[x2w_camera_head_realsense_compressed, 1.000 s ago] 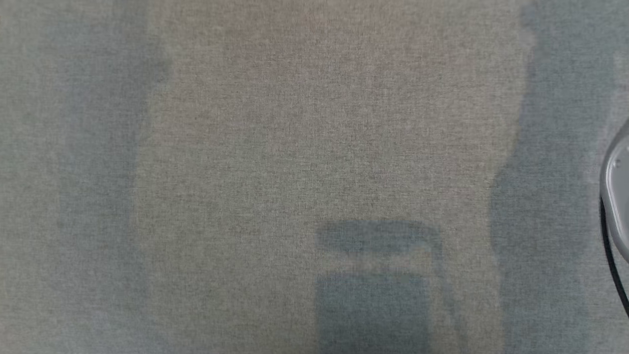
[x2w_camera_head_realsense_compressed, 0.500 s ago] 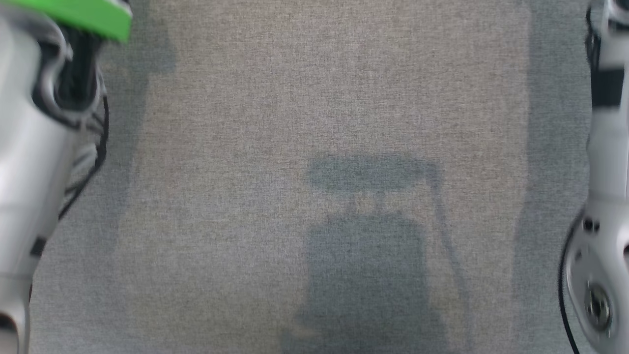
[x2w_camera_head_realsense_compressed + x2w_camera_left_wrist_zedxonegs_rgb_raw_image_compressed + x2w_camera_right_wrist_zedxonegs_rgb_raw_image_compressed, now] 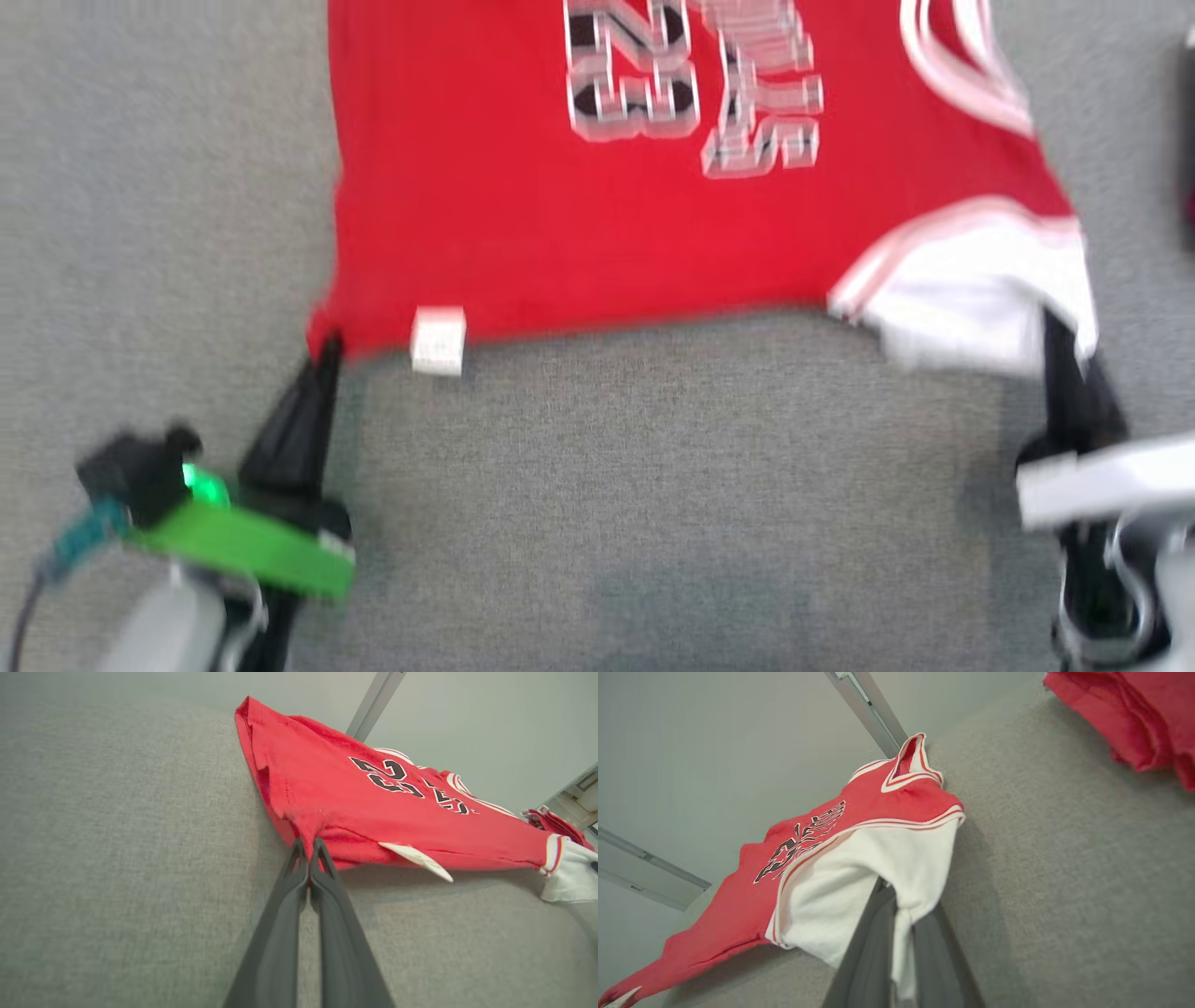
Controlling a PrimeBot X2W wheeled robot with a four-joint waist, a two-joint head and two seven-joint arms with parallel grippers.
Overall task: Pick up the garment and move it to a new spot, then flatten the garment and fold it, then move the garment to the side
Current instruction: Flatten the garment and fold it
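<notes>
The left end effector is closed on the near left hem corner of the red basketball jersey. The right end effector is clamped on its white sleeve. The jersey lies spread, print up, on the grey cloth-covered tabletop, with a white tag at its hem. Another red garment lies beyond the sleeve.

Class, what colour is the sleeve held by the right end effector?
The jersey's sleeve is white, clearest in the right wrist view.
</notes>
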